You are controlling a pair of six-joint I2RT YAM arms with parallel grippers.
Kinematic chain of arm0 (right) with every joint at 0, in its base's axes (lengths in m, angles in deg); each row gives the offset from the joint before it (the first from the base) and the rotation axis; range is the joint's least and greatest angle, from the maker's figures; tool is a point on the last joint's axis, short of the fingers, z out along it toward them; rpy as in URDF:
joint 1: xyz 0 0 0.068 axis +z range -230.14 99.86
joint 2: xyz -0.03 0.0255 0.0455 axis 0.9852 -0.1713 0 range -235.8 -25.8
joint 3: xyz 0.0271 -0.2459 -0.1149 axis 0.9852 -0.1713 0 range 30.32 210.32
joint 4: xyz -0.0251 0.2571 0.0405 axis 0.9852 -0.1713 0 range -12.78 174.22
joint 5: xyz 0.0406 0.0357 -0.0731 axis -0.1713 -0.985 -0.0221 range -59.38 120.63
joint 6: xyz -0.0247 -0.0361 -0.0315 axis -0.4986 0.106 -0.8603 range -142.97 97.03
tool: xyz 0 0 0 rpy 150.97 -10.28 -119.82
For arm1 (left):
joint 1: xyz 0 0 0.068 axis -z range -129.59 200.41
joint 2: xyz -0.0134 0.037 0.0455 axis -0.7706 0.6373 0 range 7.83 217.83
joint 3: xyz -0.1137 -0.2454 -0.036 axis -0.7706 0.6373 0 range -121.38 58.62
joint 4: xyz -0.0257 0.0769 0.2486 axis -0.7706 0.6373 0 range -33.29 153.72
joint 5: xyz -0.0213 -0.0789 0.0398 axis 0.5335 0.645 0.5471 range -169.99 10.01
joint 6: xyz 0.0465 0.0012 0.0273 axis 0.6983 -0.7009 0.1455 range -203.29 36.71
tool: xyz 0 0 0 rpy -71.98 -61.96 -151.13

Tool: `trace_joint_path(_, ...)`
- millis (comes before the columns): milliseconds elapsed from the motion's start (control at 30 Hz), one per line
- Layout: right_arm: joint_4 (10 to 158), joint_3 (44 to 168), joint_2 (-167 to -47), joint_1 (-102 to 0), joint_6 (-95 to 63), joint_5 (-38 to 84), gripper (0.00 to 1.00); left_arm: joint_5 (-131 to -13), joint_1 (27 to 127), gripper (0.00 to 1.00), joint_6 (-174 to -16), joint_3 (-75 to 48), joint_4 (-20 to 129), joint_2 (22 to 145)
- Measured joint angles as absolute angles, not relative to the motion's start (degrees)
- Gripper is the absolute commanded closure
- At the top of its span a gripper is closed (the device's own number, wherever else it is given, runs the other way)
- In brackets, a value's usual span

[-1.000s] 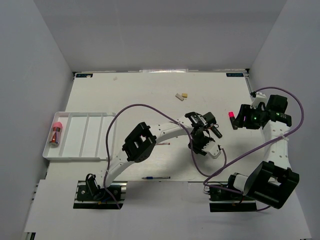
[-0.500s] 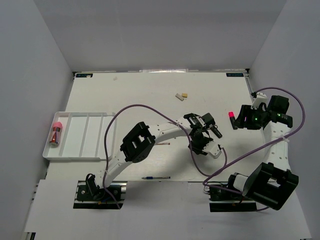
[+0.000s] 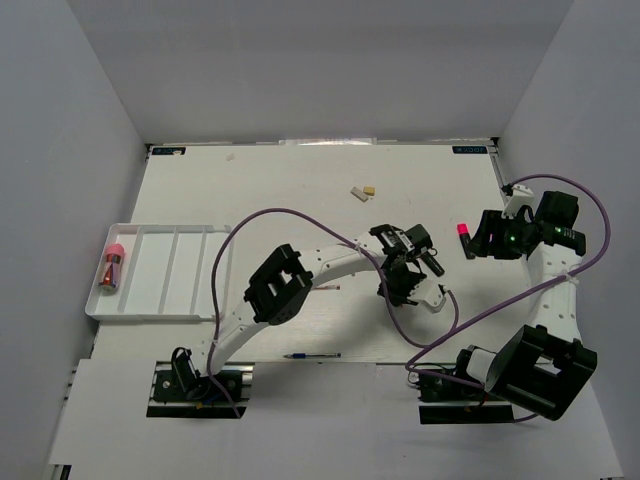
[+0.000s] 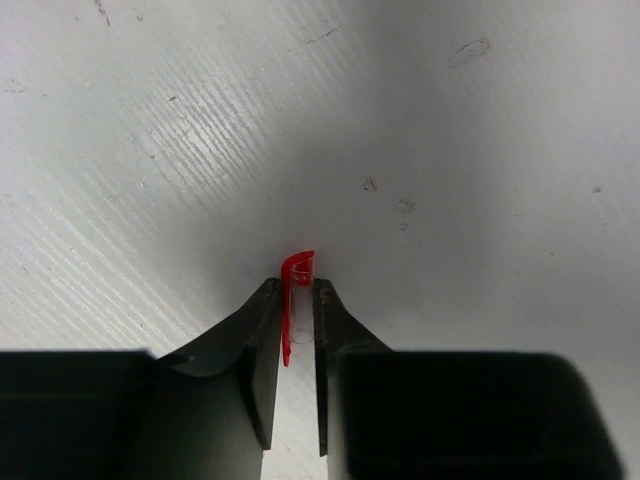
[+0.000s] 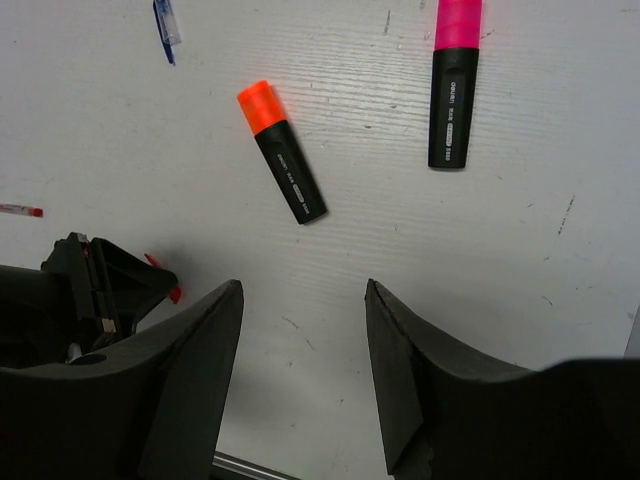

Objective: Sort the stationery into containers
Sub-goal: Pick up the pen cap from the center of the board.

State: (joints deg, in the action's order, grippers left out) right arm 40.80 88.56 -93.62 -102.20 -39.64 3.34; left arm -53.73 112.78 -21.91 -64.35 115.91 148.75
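My left gripper (image 4: 295, 285) is shut on a small clear pen (image 4: 297, 262) cap, whose red clip sticks out past the fingertips just above the table. In the top view it (image 3: 400, 288) is right of centre. My right gripper (image 5: 303, 288) is open and empty above the table. An orange-capped highlighter (image 5: 282, 150) and a pink-capped highlighter (image 5: 455, 80) lie beyond its fingertips. The white tray (image 3: 170, 272) at the left holds a pink-capped tube (image 3: 112, 265) in its leftmost compartment.
Two small erasers (image 3: 362, 190) lie at the far middle. A blue pen (image 3: 312, 355) lies near the front edge. A short red item (image 3: 330, 288) lies left of my left gripper. A purple cable loops over the left arm.
The left gripper has shifted very slightly and closed on the pen cap. The right arm and the loose items have not moved.
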Motion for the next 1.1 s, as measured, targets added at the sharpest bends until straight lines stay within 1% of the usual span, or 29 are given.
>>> trace_joint_path(100,40.80,88.56,-93.62,-102.20,-39.77,2.92,0.42,-53.71,112.78,0.80,-22.72,-62.19,114.36,147.64)
trace_joint_path(267,40.51,89.08,-93.62,-102.22,-40.16,0.36,0.41,-53.84,112.69,0.86,-24.47,-52.57,108.37,142.28)
trace_joint_path(333,40.36,90.09,-93.62,-102.20,-40.36,-1.36,0.40,-54.17,112.43,0.88,-25.38,-48.18,106.63,139.75)
trace_joint_path(367,40.38,90.77,-93.62,-102.20,-40.43,-2.43,0.40,-54.21,112.32,0.90,-26.00,-46.39,105.58,138.68)
trace_joint_path(433,40.36,92.19,-93.62,-102.20,-40.60,-4.40,0.41,-54.39,112.06,0.92,-27.33,-43.98,103.96,137.28)
trace_joint_path(667,40.36,94.81,-93.86,-102.20,-40.10,-10.78,0.42,-54.28,108.97,0.94,-33.99,-38.06,99.63,133.61)
trace_joint_path(800,40.34,94.81,-94.21,-102.20,-39.71,-15.66,0.42,-53.42,105.67,0.95,-37.71,-36.99,99.54,132.25)
trace_joint_path(900,40.43,94.81,-94.23,-102.20,-39.92,-18.74,0.43,-51.30,102.90,0.95,-40.60,-36.71,99.26,130.28)
trace_joint_path(1100,40.01,95.20,-95.26,-102.20,-41.52,-23.53,0.44,-45.73,98.66,0.96,-47.63,-33.95,96.59,122.22)
